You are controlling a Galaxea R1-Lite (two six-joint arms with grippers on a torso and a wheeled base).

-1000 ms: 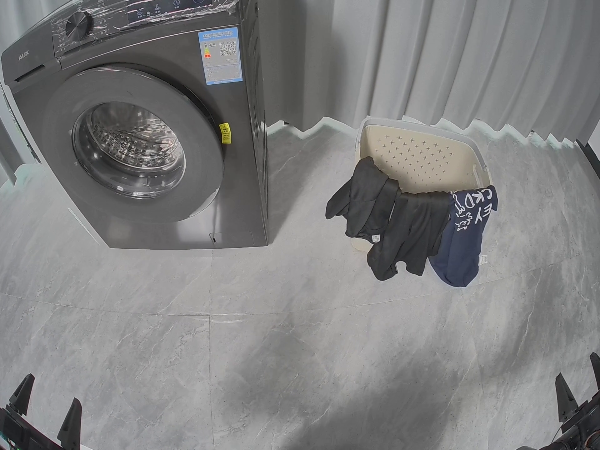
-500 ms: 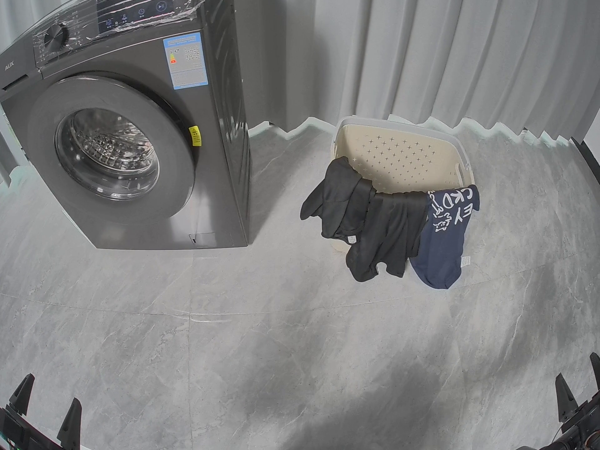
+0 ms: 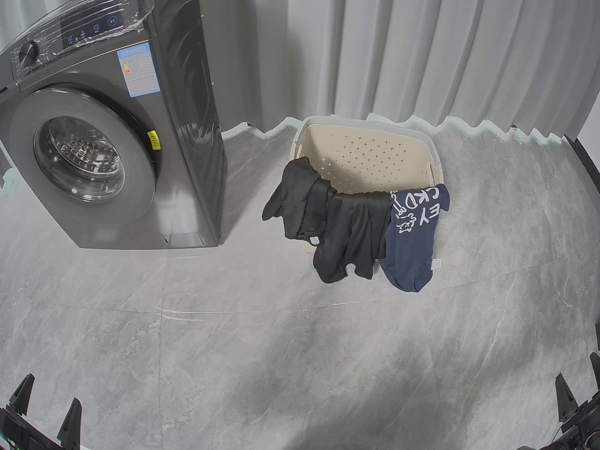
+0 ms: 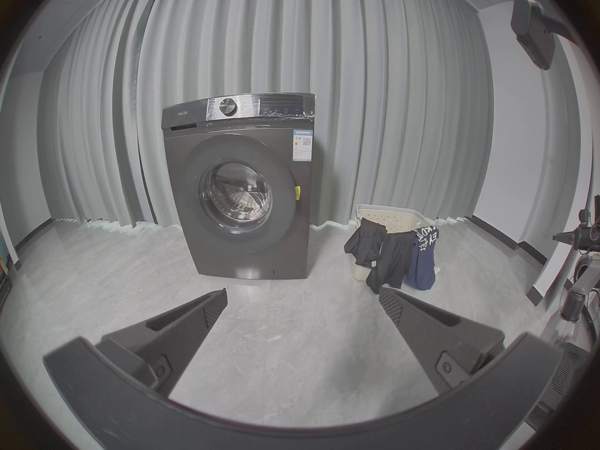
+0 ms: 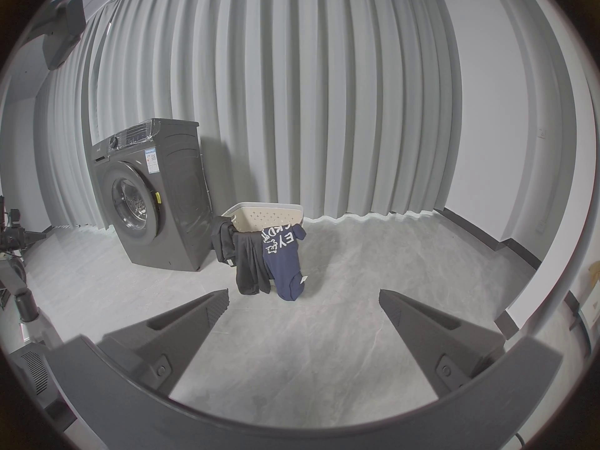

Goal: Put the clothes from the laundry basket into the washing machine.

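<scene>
A dark grey washing machine (image 3: 112, 139) stands on the floor at the left, its round door (image 3: 78, 157) closed. To its right sits a cream laundry basket (image 3: 369, 151). Over its near rim hang two black garments (image 3: 300, 201) (image 3: 350, 232) and a navy shirt with white print (image 3: 412, 239). My left gripper (image 3: 50, 401) is open low at the left, far from the machine. My right gripper (image 3: 578, 382) is open low at the right, well short of the basket. In the wrist views, both the left gripper (image 4: 303, 295) and the right gripper (image 5: 303, 295) hold nothing.
Grey tiled floor (image 3: 281, 357) stretches wide between me and the basket. Pale curtains (image 3: 406, 45) run along the back behind machine and basket. A dark skirting edge (image 3: 587, 157) marks the right wall.
The whole head picture has shifted: machine and basket sit further left in it, so the camera has turned. Clothes hang as before. Both grippers have moved at the same height and stay open.
</scene>
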